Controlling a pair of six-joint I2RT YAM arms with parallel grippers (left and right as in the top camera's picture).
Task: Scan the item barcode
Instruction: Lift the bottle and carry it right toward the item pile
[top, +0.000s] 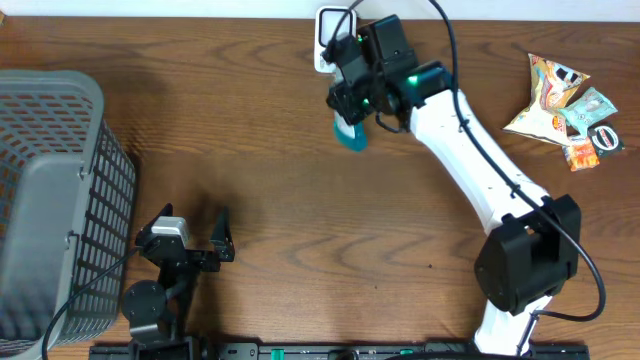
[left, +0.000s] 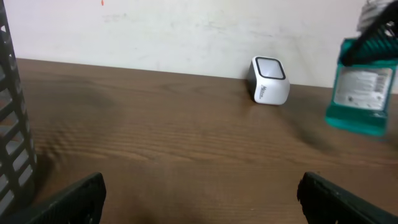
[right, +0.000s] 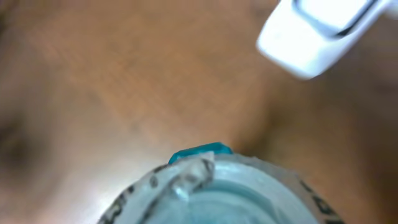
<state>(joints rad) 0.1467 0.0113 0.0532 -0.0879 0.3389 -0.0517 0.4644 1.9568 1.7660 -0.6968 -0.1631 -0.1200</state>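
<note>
R fingers (top: 347, 108) were clenched on teal bottle (top: 352, 138), label side twd L cam, held over desk (top: 300, 230) near white scanner (top: 327, 40). L fingers (top: 222, 238) were spread wide, empty, by basket (top: 60, 200).

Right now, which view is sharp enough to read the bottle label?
Right wrist: no, bottle and scanner both out of focus. Left wrist: scanner fairly sharp, label too soft to read. Overhead: sharp, but the right claw hides most of the bottle.
</note>
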